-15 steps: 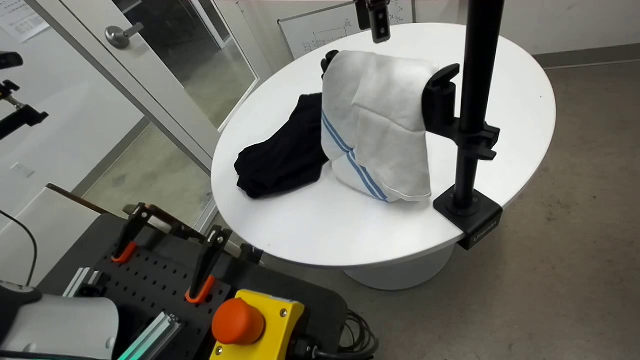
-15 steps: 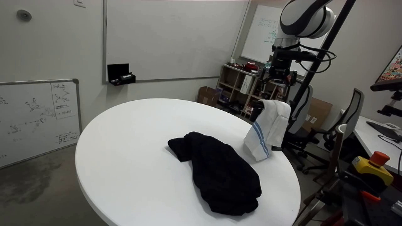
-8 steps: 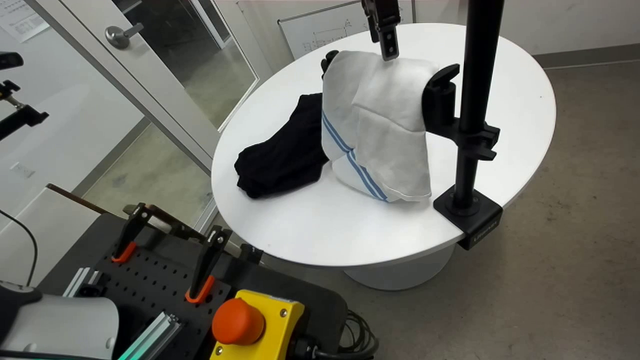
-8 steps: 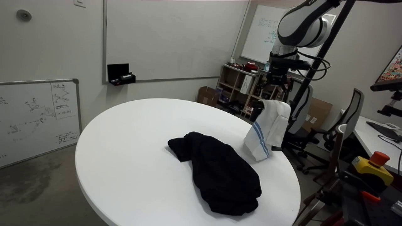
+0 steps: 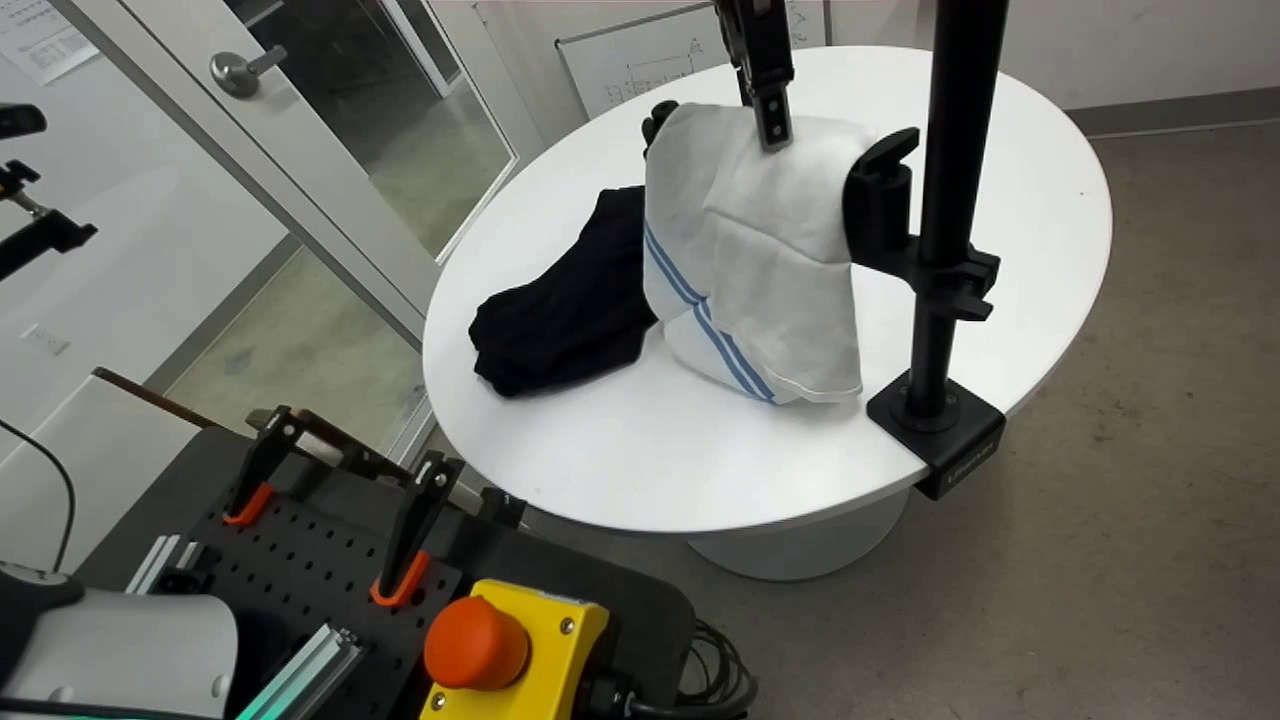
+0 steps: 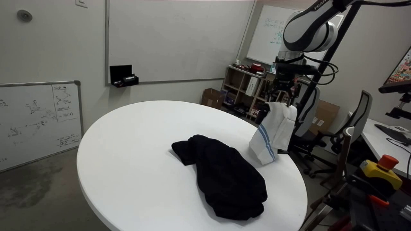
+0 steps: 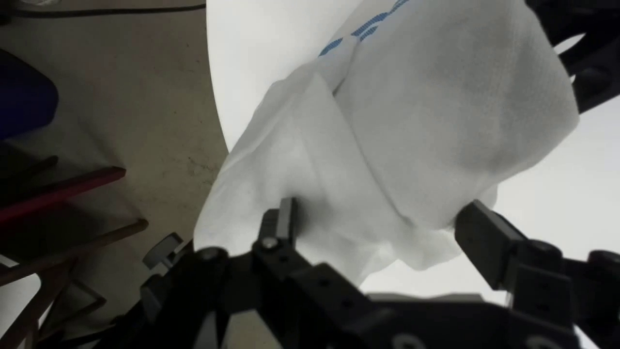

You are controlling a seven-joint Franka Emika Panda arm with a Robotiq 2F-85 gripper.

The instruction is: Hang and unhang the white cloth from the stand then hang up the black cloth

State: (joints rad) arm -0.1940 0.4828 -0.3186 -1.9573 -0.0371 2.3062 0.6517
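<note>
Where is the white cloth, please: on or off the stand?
On: the white cloth drapes over the stand, striped end hanging down, in both exterior views.

Table point(image 6: 138, 166) from above, all views

I count one blue-striped white cloth point(image 5: 760, 240), one plain black cloth point(image 6: 228, 176), one black metal stand point(image 5: 953, 200), one round white table point(image 6: 138, 166), two black-and-orange clamps point(image 5: 415, 515), one yellow box point(image 5: 550, 655) with one round orange button point(image 5: 475, 642), and my one end effector point(image 7: 380, 213) with two black fingers point(image 7: 487, 246).
</note>
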